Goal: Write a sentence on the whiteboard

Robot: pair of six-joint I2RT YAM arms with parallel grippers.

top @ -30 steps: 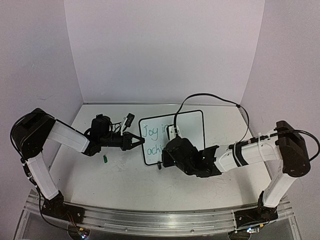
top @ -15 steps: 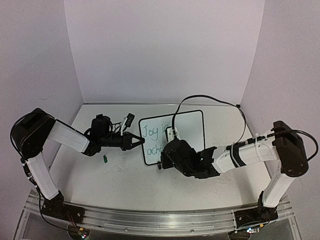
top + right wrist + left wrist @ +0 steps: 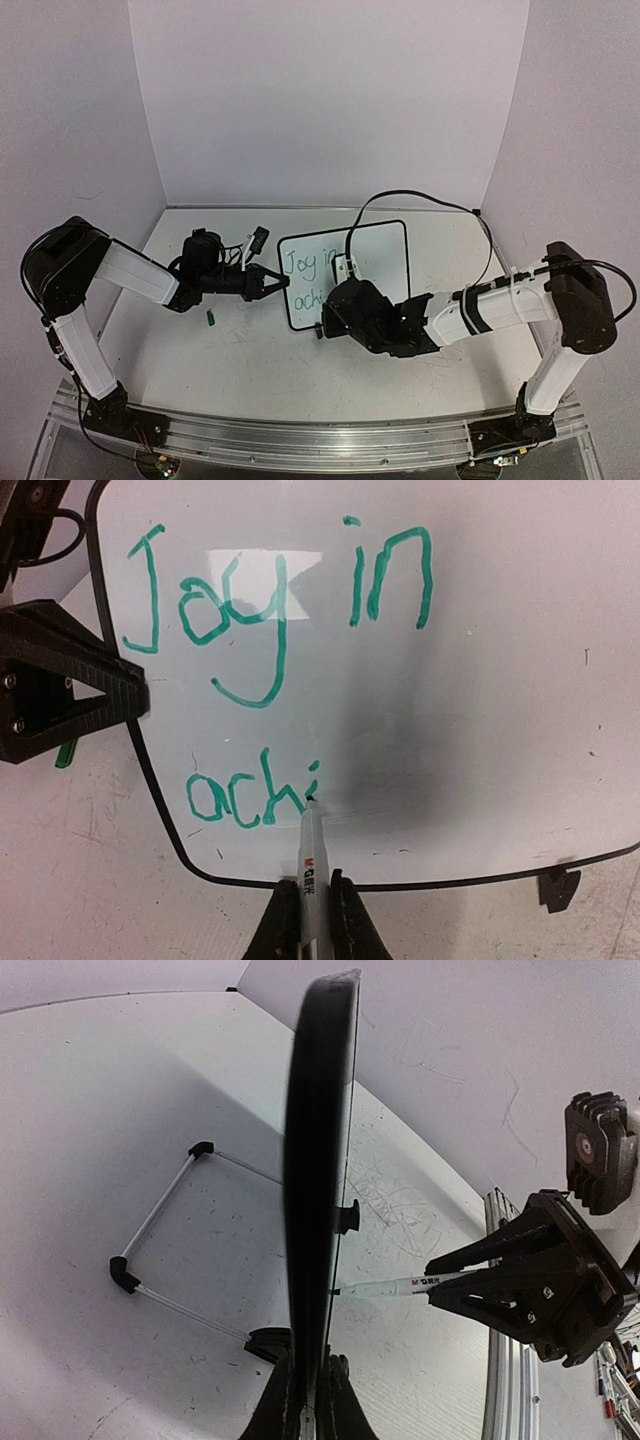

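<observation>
At mid-table, the board point(image 3: 385, 250) is clamped by its left edge in the left gripper point(image 3: 275, 283). Further right, the marker point(image 3: 308, 845) is pinched in the right gripper point(image 3: 305, 918) — its tip is set just right of "achi" in the sentence point(image 3: 279, 620), with blank board lying rightward.
</observation>
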